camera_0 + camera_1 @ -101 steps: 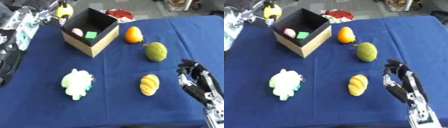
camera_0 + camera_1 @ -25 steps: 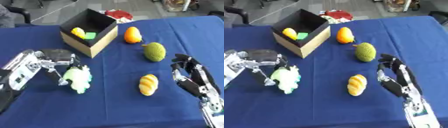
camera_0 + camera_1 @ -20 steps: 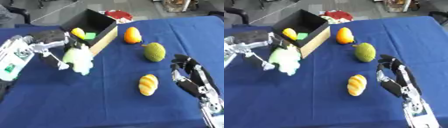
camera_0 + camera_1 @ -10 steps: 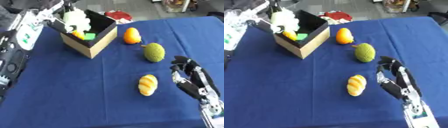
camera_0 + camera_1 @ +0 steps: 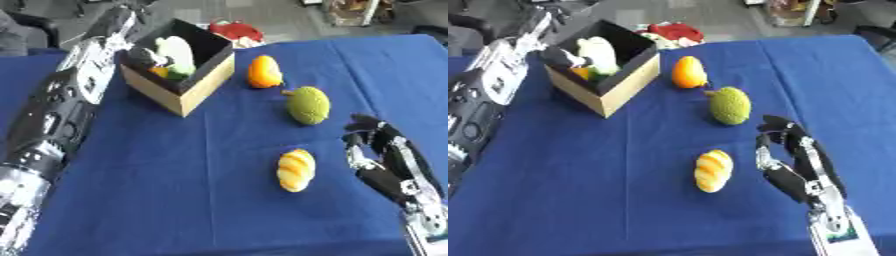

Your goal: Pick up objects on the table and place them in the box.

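A tan box (image 5: 199,86) with a black inside stands at the table's back left. In it leans a white and green plush toy (image 5: 178,52), over a yellow thing (image 5: 157,71) and a green thing (image 5: 180,75). My left arm runs up the left side, and my left hand (image 5: 140,54) is at the box's left rim, right beside the toy. On the blue cloth lie an orange fruit (image 5: 263,72), a bumpy green fruit (image 5: 308,105) and a yellow striped piece (image 5: 296,170). My right hand (image 5: 385,155) rests open at the lower right, just right of the striped piece.
A red thing (image 5: 234,30) lies behind the box at the table's far edge. The blue cloth (image 5: 175,190) covers the whole table. My left forearm (image 5: 66,100) lies along the left side of it.
My left hand lifted the plush toy off the cloth and carried it up to the box; the toy now lies inside. My right hand has barely moved.
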`<state>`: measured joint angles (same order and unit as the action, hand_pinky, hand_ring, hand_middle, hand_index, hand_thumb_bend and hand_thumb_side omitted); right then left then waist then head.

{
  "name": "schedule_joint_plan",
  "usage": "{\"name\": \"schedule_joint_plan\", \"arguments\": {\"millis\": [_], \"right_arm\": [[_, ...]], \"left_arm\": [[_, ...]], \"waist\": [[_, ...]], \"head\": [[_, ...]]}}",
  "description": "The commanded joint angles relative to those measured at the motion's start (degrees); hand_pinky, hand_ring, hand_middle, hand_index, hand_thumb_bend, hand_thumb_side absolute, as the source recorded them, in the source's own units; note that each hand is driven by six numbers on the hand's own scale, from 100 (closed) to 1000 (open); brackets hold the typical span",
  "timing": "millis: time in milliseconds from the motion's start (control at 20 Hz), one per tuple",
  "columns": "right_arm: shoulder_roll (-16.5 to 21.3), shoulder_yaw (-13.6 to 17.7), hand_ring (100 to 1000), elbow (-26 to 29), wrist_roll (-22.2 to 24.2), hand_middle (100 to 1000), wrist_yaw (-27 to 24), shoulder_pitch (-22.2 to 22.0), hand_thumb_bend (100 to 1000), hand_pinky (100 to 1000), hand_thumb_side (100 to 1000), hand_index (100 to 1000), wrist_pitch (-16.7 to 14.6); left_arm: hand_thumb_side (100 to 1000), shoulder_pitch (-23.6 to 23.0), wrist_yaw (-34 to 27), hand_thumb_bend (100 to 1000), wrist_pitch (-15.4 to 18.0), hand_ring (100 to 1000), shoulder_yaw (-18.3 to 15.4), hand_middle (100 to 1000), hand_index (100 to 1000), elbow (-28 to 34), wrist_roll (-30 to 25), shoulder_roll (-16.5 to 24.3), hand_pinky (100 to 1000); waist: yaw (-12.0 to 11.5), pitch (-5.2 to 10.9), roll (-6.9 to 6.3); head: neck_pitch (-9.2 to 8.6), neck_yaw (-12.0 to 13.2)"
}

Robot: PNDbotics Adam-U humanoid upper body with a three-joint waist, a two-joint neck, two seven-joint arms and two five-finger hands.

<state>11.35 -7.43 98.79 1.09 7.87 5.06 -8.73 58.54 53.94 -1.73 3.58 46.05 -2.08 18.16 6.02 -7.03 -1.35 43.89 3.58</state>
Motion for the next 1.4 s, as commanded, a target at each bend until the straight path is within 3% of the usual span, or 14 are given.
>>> {"name": "schedule_joint_plan", "arguments": {"millis": [50,250,450,600,800,1000,1150,1400], "right_arm": [[0.36,0.33,661,0.64,-0.10,667,-0.12,0.65,100,826,210,821,-0.12],[1.05,1.04,661,0.77,-0.53,668,0.65,1.21,100,827,198,823,-0.07],[4.52,2.48,666,1.40,-1.41,671,3.28,5.00,100,828,145,830,0.05],[9.12,3.40,671,1.66,-1.95,676,4.75,10.68,100,828,100,837,0.87],[13.94,3.42,675,-2.00,-2.24,680,7.05,19.92,100,827,100,847,1.48],[16.36,1.56,692,-14.28,1.62,709,8.49,30.91,100,834,100,866,1.94],[14.62,1.09,733,-29.18,7.60,754,10.47,39.20,100,850,111,891,1.90],[9.34,4.90,831,-50.42,14.15,837,23.35,48.53,100,884,152,907,1.27]], "left_arm": [[484,0.80,-2.76,845,-0.47,745,-0.98,771,913,2.70,1.53,2.25,802],[402,-2.41,-12.75,719,-0.40,682,-0.39,690,875,10.97,2.48,5.89,774],[363,-10.05,-28.57,636,1.20,661,0.72,657,853,25.67,0.44,11.39,767],[351,-18.96,-40.74,606,2.00,649,-0.58,642,841,38.93,-0.43,15.25,760],[348,-30.13,-47.95,581,1.71,645,-2.86,637,838,51.03,-0.50,17.19,759],[354,-38.71,-50.47,568,1.09,636,-4.66,627,833,57.37,-0.26,13.84,755],[366,-43.29,-52.00,559,0.34,628,-4.64,620,828,58.43,-0.91,8.81,752],[391,-49.23,-52.86,552,-0.58,626,-4.44,619,827,58.14,-3.35,1.03,753]], "waist": [[-0.21,1.02,0.72],[-0.96,1.05,0.60],[-1.92,1.19,0.57],[-2.73,1.29,0.71],[-4.11,1.81,0.58],[-6.43,2.93,-0.32],[-8.61,3.65,-0.96],[-11.84,3.77,-0.89]], "head": [[0.22,-0.28],[0.22,-0.99],[0.22,-1.84],[0.22,-2.99],[0.22,-4.57],[0.22,-6.61],[0.22,-8.98],[0.22,-13.07]]}}
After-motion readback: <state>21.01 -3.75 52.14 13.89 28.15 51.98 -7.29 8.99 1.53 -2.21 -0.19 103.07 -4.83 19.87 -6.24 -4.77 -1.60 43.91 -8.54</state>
